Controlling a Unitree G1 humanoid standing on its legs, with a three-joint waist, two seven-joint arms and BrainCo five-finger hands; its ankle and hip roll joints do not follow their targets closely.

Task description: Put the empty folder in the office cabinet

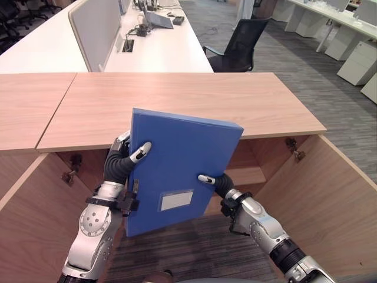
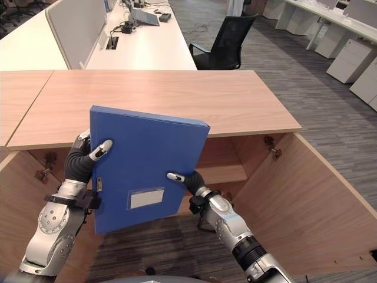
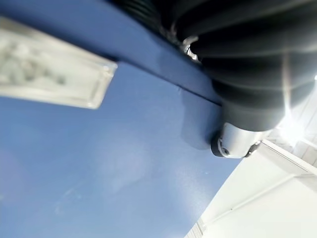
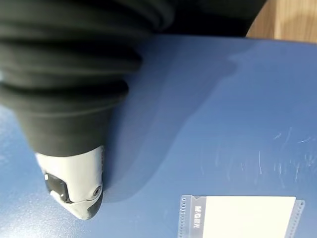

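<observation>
I hold a blue folder upright in front of the open wooden office cabinet, its face with a white label pocket turned toward me. My left hand grips the folder's left edge, thumb lying on the front face. My right hand is closing around the lower right edge, thumb on the front face and fingers hidden behind. The left wrist view shows the blue face under the thumb. In the right wrist view the thumb presses on the folder. Behind the folder is a cabinet shelf.
Both cabinet doors stand open, the right door and the left door flanking my arms. Beyond the cabinet top are white desks with a grey divider, a black office chair and white drawer units.
</observation>
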